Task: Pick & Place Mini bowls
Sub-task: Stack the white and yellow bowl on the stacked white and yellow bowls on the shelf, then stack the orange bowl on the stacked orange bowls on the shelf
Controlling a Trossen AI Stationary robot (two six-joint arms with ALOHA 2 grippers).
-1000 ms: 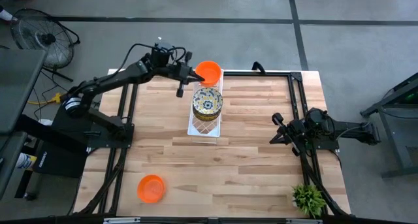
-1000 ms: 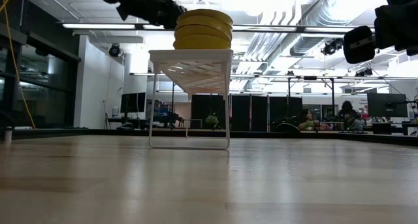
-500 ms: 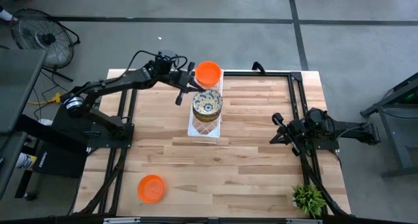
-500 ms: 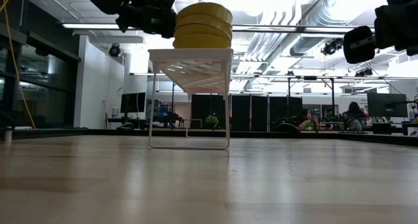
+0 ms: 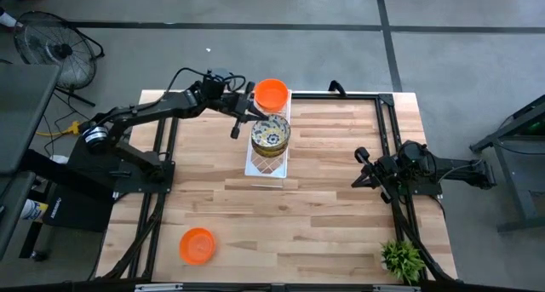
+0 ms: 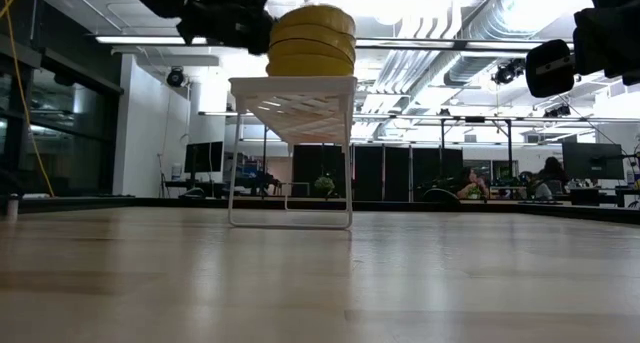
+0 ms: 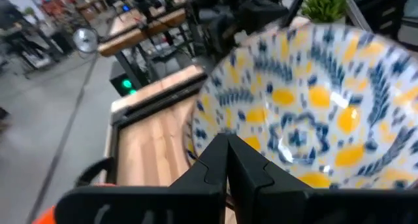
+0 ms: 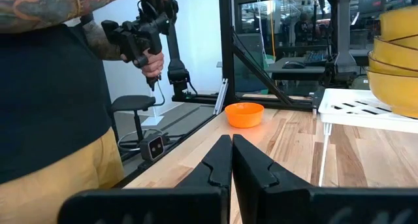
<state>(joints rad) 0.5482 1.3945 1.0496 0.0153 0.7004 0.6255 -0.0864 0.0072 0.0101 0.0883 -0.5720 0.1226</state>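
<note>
Two grippers are in view, and both have their fingers pressed together with nothing between them. The left gripper (image 5: 235,122) hovers over the middle of the desk's far half, just beside the stack of patterned bowls (image 5: 271,134) on the white lattice tray (image 5: 264,166); its wrist view fills with the blue-and-yellow floral inside of the top bowl (image 7: 313,113), seen just past the closed fingertips. The right gripper (image 5: 361,168) waits at the desk's right edge, well apart from the tray.

Outward from the left gripper, an orange bowl (image 5: 272,94) sits at the tray's far end, and another orange bowl (image 5: 197,245) lies alone near the front-left corner of the desk — the right wrist view picks it up too (image 8: 244,114).

Risk, as I judge it: with closed fingers so near the stack, a sideways drift could nudge the bowls — the tray stands raised on thin legs, so a shove may topple the stack or shift the tray itself. The fingers would need to part before any rim can be taken.

Counted here: two orange bowls showing singly, one patterned stack whose number I cannot tell from above, one tray. A person (image 8: 59,87) stands beyond the desk in the right wrist view.
</note>
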